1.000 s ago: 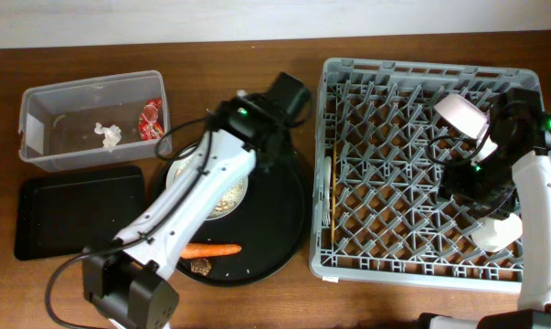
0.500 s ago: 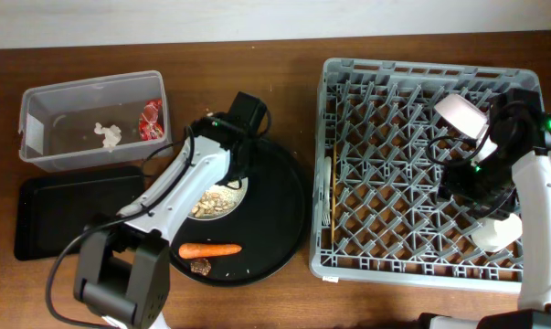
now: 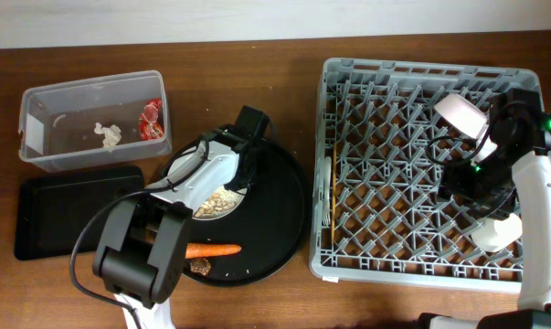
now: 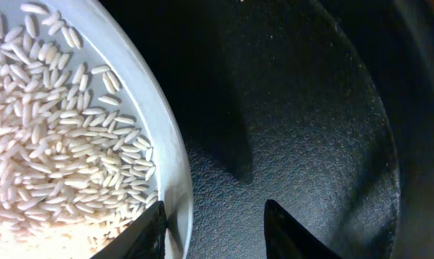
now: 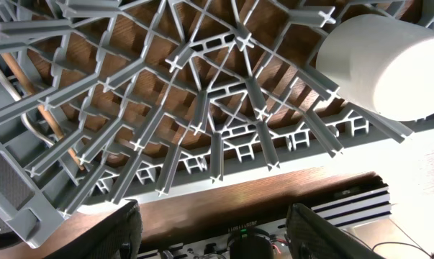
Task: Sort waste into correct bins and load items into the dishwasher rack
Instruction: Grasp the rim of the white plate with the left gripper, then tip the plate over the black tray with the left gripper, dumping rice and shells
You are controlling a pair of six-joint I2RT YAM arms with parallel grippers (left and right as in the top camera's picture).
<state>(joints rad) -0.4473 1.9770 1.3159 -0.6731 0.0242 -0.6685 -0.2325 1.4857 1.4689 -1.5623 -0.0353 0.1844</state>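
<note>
While the left gripper [image 4: 213, 216] is hanging low over the round black tray [image 3: 280, 215], its fingers are standing moderately apart and straddling the right rim of the white plate [image 4: 166, 140]. One fingertip is sitting over the plate's inner side and the other over bare tray. Neither is visibly pressing on the rim, so nothing is being held. Loose rice [image 4: 51, 129] is covering much of the plate's floor right up to that rim. Seen from overhead, the left arm's own white link is lying across the plate and hiding a large part of it. Nearer the front of the same tray, the orange carrot [image 3: 211, 249] is lying on its side with the small brown lump [image 3: 199, 266] just beside it, both apart from the gripper. Off to the left, the clear tub [image 3: 47, 114] is holding the crumpled napkin [image 3: 108, 134] and the red wrapper [image 3: 152, 119], and the flat black tray [image 3: 74, 219] is lying just in front of it.

The right gripper [image 5: 213, 212] is hovering over the front right part of the dishwasher rack [image 3: 421, 66], its fingers spread wide and gripping nothing. The small white cup [image 5: 382, 65] is resting among the pegs near it. The pale bowl [image 3: 462, 114] is sitting toward the rack's back right corner, partly hidden behind the right arm. Along the rack's left edge, the wooden chopsticks [image 3: 327, 183] are lying on the lattice.
</note>
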